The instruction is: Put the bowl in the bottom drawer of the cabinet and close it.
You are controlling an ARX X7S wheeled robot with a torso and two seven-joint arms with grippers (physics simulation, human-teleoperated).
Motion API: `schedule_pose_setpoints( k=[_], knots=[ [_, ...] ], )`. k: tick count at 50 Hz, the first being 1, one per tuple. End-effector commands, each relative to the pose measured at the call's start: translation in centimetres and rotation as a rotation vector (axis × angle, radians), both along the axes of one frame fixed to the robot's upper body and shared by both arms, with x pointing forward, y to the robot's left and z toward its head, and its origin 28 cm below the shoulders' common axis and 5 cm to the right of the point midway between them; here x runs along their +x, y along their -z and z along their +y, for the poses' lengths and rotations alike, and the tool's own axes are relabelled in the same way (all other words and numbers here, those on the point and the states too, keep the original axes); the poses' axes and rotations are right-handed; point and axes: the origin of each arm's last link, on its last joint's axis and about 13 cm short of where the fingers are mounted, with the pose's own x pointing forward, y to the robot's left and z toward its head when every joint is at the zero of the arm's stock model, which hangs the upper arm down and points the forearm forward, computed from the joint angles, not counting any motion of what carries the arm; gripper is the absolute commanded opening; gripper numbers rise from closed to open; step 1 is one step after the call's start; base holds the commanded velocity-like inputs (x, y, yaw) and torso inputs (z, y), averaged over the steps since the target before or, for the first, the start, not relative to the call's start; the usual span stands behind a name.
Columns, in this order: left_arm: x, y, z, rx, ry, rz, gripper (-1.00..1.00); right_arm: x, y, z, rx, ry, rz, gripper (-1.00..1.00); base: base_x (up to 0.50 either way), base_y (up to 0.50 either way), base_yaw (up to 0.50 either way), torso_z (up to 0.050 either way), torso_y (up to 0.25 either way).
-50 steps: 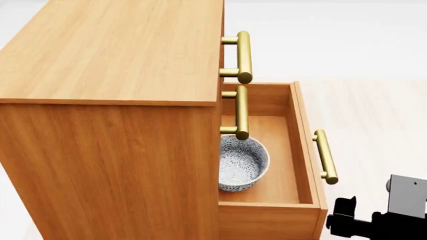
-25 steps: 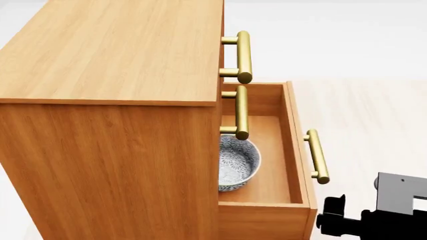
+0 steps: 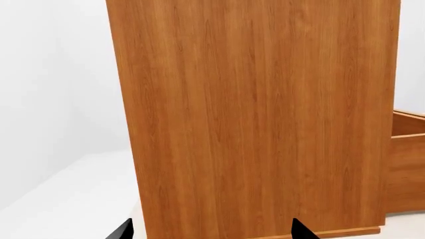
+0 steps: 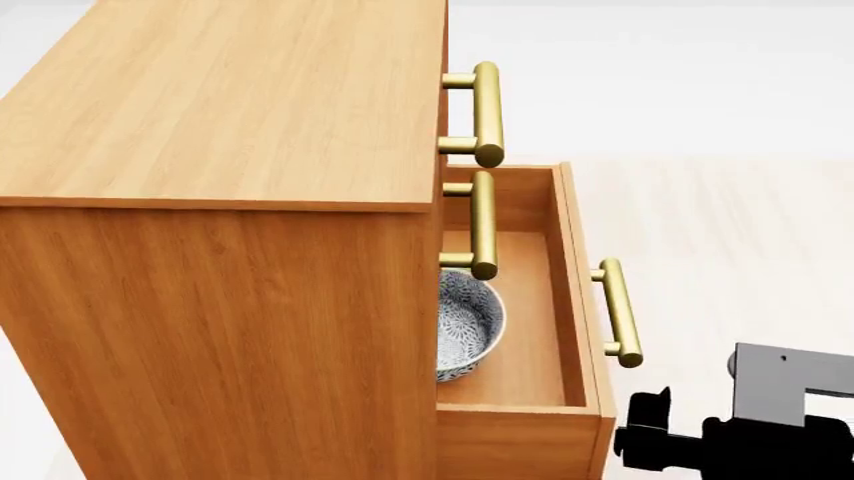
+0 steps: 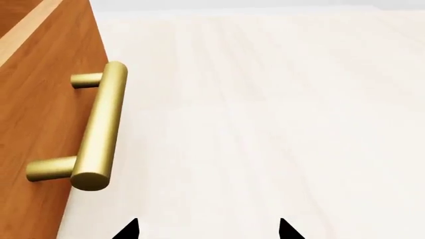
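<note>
Right gripper (image 5: 207, 230): jaws spread, empty, low beside the drawer front, clear of the handle (image 5: 99, 130). Left gripper (image 3: 209, 231): jaws spread, empty, facing the cabinet (image 3: 259, 114) side panel. Bottom drawer (image 4: 577, 300): partly open. Bowl (image 4: 465, 325): upright on the drawer floor, half hidden under the cabinet body, well apart from both sets of jaws. Two upper drawers shut, brass handles. No labels or writing visible.

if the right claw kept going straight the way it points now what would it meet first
Probably nothing close: ahead of the right claw lies only bare pale wood-look floor. The brass bar handle of the bottom drawer sits off to one side, likely missed.
</note>
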Motion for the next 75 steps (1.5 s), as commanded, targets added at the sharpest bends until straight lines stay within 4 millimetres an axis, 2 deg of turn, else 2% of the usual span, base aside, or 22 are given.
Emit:
schedule_pose_setpoints(
  k=[1, 11, 19, 75],
  knots=[
    [0.0, 0.0, 0.0, -0.001, 0.0, 0.0, 1.0, 0.2, 0.2, 1.0, 0.003, -0.027, -0.005, 1.0, 0.0, 0.0, 0.0, 0.0, 0.0],
    [0.0, 0.0, 0.1, -0.001, 0.0, 0.0, 1.0, 0.2, 0.0, 1.5, 0.014, -0.041, -0.004, 1.0, 0.0, 0.0, 0.0, 0.0, 0.0],
    [0.0, 0.0, 0.1, -0.002, -0.001, 0.0, 1.0, 0.4, 0.7, 1.7, 0.012, -0.045, 0.005, 1.0, 0.0, 0.0, 0.0, 0.0, 0.0],
    [0.0, -0.1, 0.0, -0.005, -0.001, -0.001, 1.0, 0.8, 0.3, 4.8, 0.052, -0.124, 0.001, 1.0, 0.0, 0.0, 0.0, 0.0, 0.0]
  ],
)
